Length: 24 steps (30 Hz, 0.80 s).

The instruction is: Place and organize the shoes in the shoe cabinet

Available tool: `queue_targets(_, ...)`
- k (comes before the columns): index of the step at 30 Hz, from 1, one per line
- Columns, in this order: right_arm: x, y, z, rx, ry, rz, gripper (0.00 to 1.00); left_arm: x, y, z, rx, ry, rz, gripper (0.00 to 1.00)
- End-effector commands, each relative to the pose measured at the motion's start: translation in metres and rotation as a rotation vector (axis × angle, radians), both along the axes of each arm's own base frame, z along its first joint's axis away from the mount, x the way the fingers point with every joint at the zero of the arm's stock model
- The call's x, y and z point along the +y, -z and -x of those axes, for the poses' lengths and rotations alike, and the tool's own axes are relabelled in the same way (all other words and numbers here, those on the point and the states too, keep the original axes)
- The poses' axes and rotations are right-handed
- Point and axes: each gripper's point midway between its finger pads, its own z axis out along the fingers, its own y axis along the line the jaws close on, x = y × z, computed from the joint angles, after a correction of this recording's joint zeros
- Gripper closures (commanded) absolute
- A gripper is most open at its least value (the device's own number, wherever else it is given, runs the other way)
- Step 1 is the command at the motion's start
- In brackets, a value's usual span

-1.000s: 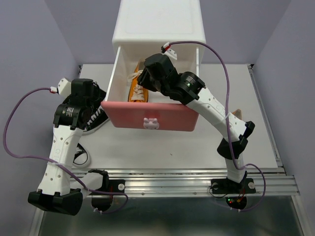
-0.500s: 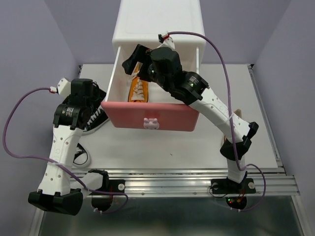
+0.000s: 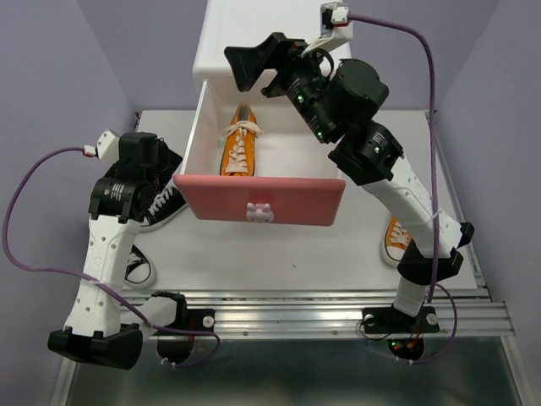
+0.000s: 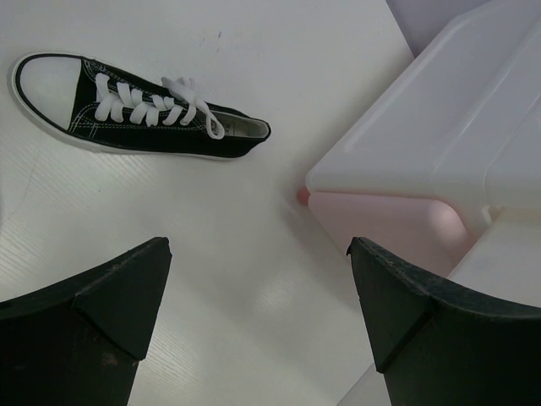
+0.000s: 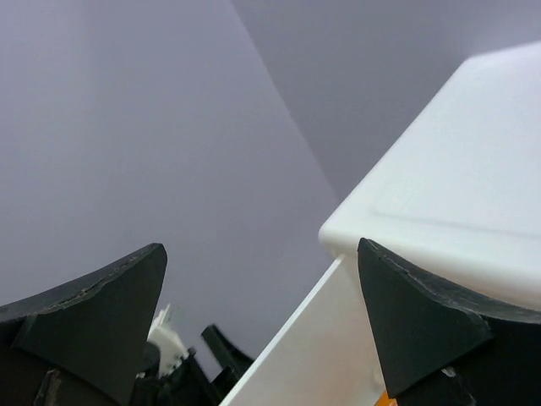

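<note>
Up out of the drawer (image 3: 206,127) has come the right claw (image 3: 256,69), which a second ago was low over the orange shoe (image 3: 239,152). It now hangs high by the cabinet (image 3: 270,34) top, jaws wide with nothing between them. That shoe lies lengthwise in the left half of the open upper drawer, with the right half bare.

The left claw (image 4: 254,313) hovers wide and empty over the bench (image 4: 211,254), a black shoe (image 4: 135,118) ahead of it and close to the cabinet. From above, both black shoes sit on the left, partly under the left arm.

The second orange shoe (image 3: 396,238) waits at the bench's right side, close by the right arm's lower link. Fetching it looks like the next job. The claw should be swung clear of the pink drawer front (image 3: 262,200), then take the shoe across its middle. It should go down parallel to its mate in the bare half, low before letting go, so the laces do not catch.
</note>
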Motion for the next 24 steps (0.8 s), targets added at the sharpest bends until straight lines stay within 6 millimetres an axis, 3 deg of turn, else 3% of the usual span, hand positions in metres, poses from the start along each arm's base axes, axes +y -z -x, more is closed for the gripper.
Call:
queue_targets(1, -0.096, -0.056, -0.019, -0.136, 0.395, -0.038, 0.00, 0.001, -0.014, 0.000, -0.047, -0.010, 0.014, 0.01)
queue_targets(4, -0.132, -0.049, -0.043, -0.122, 0.543, 0.008, 0.00, 0.001, -0.013, 0.000, -0.046, -0.009, 0.017, 0.01)
queue_targets(5, -0.158, -0.051, -0.054, -0.120, 0.601, 0.001, 0.00, 0.001, -0.012, 0.000, -0.043, -0.010, 0.015, 0.01)
queue_targets(7, -0.180, -0.036, -0.073, -0.084, 0.674, 0.022, 0.00, 0.001, -0.011, 0.000, -0.040, -0.008, 0.014, 0.01)
queue_targets(9, -0.218, -0.030, -0.089, -0.072, 0.778, 0.056, 0.00, 0.000, -0.010, 0.000, -0.036, -0.005, 0.016, 0.01)
queue_targets(11, -0.244, -0.017, -0.102, -0.029, 0.840, 0.109, 0.00, 0.000, -0.010, 0.000, -0.034, -0.002, 0.019, 0.01)
queue_targets(12, -0.271, -0.011, -0.114, 0.003, 0.895, 0.105, 0.00, -0.001, -0.009, 0.000, -0.032, 0.001, 0.020, 0.01)
queue_targets(13, -0.286, 0.003, -0.119, 0.054, 0.917, 0.133, 0.00, -0.001, -0.008, 0.000, -0.029, 0.004, 0.020, 0.01)
queue_targets(15, -0.303, 0.022, -0.132, 0.120, 0.871, 0.119, 0.00, -0.002, -0.005, 0.001, -0.017, 0.008, 0.023, 0.01)
queue_targets(16, -0.337, 0.032, -0.138, 0.168, 0.925, 0.103, 0.00, -0.003, -0.004, 0.002, -0.014, 0.010, 0.023, 0.01)
queue_targets(17, -0.344, 0.060, -0.142, 0.282, 0.886, 0.095, 0.00, -0.003, -0.003, 0.002, -0.008, 0.010, 0.024, 0.01)
queue_targets(19, -0.375, 0.094, -0.143, 0.423, 0.911, 0.072, 0.00, -0.003, 0.000, 0.004, 0.002, 0.013, 0.024, 0.01)
queue_targets(20, -0.400, 0.122, -0.136, 0.540, 0.950, 0.062, 0.00, -0.003, 0.001, 0.004, 0.007, 0.010, 0.025, 0.01)
queue_targets(24, -0.441, 0.212, -0.109, 0.821, 1.078, 0.216, 0.00, -0.004, 0.005, 0.007, 0.023, 0.016, 0.026, 0.01)
